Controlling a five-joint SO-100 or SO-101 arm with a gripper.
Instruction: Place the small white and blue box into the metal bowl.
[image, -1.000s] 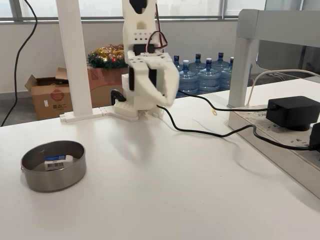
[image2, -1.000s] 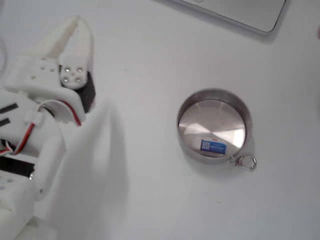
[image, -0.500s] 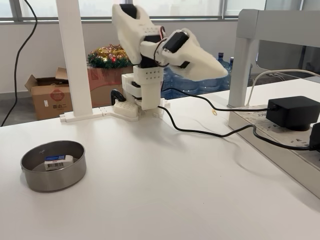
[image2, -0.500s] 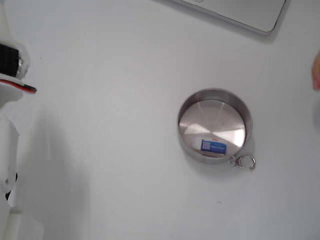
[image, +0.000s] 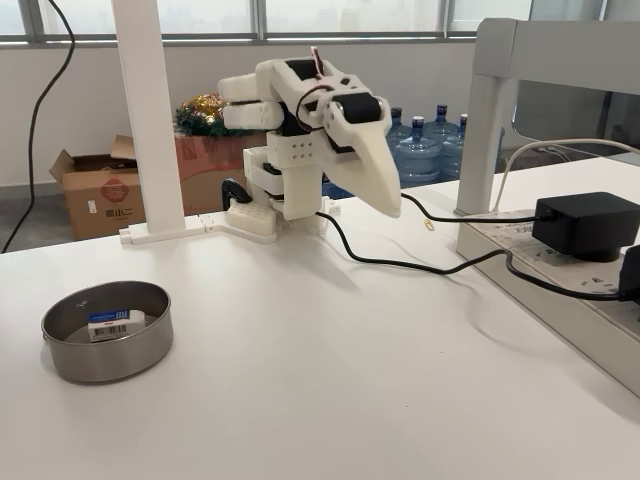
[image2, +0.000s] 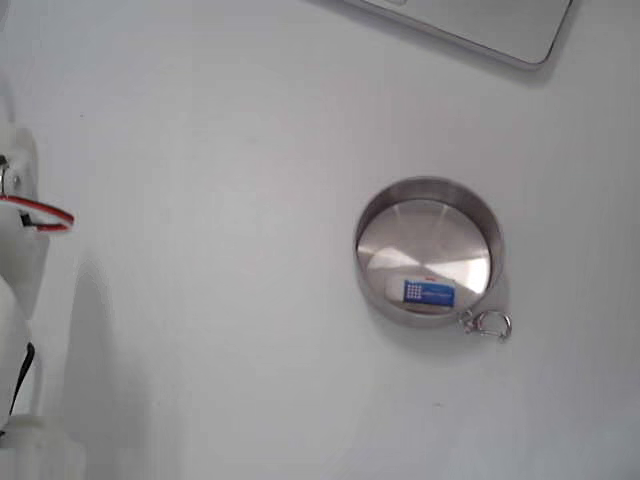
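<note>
The small white and blue box (image: 115, 322) lies flat inside the metal bowl (image: 62, 355) on the white table, at the left in a fixed view. From above, the box (image2: 428, 292) rests against the near inner wall of the bowl (image2: 430, 188). My white gripper (image: 388, 205) hangs well to the right of the bowl, over the table near the arm's base, its fingers pointing down and right, shut with nothing held.
A black cable (image: 420, 266) runs across the table to a black power adapter (image: 587, 224) on a power strip at the right. A white post (image: 150, 120) stands behind the bowl. A ring tab (image2: 490, 324) sticks out from the bowl's rim.
The arm swung away from the bowl toward the right and folded down; the gripper now points down and to the right. It left the top-down view almost entirely. Box and bowl have not moved.
</note>
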